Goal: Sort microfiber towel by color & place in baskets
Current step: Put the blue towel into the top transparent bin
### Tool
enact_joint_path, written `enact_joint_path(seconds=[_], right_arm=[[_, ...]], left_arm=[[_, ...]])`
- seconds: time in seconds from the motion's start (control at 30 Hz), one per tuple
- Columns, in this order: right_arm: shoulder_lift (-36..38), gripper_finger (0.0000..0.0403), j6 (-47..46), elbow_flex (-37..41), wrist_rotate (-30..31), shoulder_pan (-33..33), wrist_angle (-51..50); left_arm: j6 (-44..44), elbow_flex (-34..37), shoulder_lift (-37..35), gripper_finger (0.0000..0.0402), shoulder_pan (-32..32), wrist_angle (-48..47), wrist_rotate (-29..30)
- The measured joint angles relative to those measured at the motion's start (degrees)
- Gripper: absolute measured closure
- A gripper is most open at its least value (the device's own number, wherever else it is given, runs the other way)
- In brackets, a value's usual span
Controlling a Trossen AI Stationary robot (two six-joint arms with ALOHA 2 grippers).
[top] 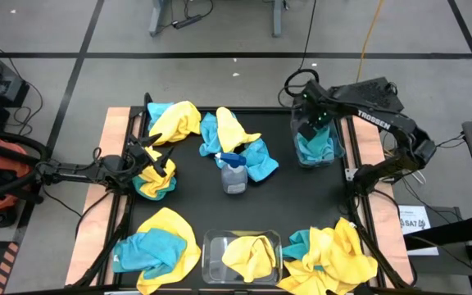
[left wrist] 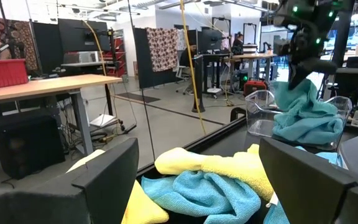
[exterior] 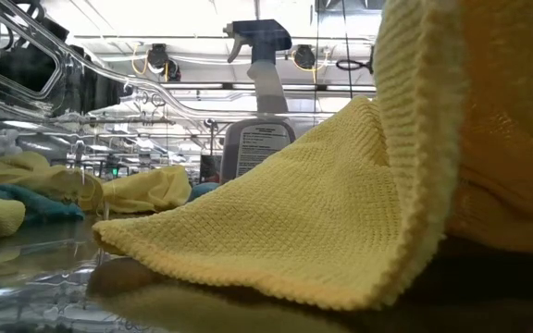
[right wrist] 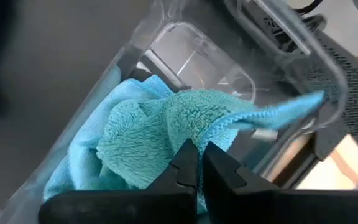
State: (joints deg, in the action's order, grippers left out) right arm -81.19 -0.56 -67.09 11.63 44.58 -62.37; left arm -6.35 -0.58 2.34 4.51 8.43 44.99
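Observation:
A clear basket (top: 338, 146) at the table's right edge holds a teal towel (top: 316, 146). My right gripper (top: 311, 123) stands above that basket, pointing steeply down and shut on the towel. A second clear basket (top: 211, 246) at the near edge holds a yellow towel (top: 248, 256). Loose yellow and teal towels lie in heaps at the far left (top: 174, 121), the middle (top: 240, 139), the near left (top: 158, 244) and the near right (top: 328, 256). My left gripper (top: 156, 164) waits at the table's left, level and open, over a small heap (left wrist: 210, 186). My right gripper pinches a bunched fold of the teal towel (right wrist: 194, 130) between its two shut fingers, coming from above and slanting down. The towel hangs below the fingers (left wrist: 294, 84), and its lower part (left wrist: 306, 121) lies bunched inside the right basket.
A clear spray bottle with a blue trigger (top: 233, 174) stands upright mid-table, and shows behind a yellow towel (exterior: 322, 213) in the low view. The black mat (top: 301, 205) is bare between the middle towels and the right basket. Wooden strips edge the table's left and right.

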Motion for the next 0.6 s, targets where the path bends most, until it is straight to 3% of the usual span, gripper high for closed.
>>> enact_joint_path(seconds=[0.6], right_arm=[[-3.1, 0.0403, -0.4, 13.4, -4.5, 2.7, 16.4]], left_arm=[[0.0, 0.0, 0.0, 0.0063, 0.0, -1.9, 0.0]])
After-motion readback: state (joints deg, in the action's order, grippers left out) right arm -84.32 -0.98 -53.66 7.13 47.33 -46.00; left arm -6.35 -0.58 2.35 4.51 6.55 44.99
